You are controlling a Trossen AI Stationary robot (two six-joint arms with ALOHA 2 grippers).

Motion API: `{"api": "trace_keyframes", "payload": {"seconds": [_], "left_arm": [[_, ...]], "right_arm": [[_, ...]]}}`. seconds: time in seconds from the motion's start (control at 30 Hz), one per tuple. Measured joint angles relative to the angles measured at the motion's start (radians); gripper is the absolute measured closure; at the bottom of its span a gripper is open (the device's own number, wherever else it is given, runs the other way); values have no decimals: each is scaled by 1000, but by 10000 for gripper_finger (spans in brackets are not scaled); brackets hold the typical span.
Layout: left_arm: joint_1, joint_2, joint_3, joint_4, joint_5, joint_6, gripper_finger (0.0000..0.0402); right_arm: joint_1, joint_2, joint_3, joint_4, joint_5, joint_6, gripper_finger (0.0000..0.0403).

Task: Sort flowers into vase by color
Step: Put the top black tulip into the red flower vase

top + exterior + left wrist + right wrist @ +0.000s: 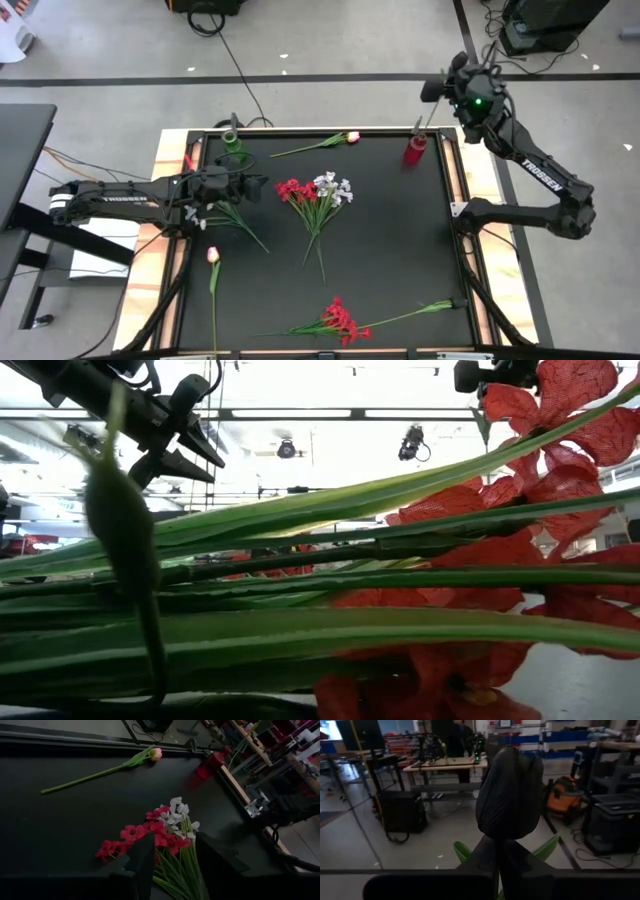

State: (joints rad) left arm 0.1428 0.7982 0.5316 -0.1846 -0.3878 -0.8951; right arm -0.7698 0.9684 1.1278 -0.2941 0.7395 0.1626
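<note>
On the table [400, 260] your left gripper [258, 186] hangs part-open and empty just beside the mixed red and white bunch [315, 195], so next close on one colour's stems, while your raised right gripper [502, 845] near the red vase [415, 150] pinches a bud [510, 790] by its stem.

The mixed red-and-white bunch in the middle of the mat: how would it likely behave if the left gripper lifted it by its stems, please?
The bunch is loose thin stems fanning apart, so it would probably splay, some slipping out. Stems look long and slender, likely drooping at the blooms. It seems light; the left gripper could easily nudge it.
</note>
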Motion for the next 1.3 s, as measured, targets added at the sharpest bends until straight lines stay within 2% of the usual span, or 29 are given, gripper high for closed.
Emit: {"api": "trace_keyframes", "payload": {"seconds": [0.3,0.43,0.7,0.93,1.1,1.3], "left_arm": [[9,0,0,1,-1,-9,253],[11,0,0,0,-1,-11,253],[11,0,0,0,-1,-11,253],[11,0,0,0,-1,-7,253],[11,0,0,-1,-1,-2,253],[11,0,0,1,-12,21,253]], "right_arm": [[-30,30,0,72,-4,-58,386],[-38,36,0,54,0,-78,386],[-38,50,0,1,0,-34,386],[-37,71,-49,42,-8,-19,383],[-37,74,-83,-25,-15,86,354],[-39,74,-106,-111,-149,167,298]]}}
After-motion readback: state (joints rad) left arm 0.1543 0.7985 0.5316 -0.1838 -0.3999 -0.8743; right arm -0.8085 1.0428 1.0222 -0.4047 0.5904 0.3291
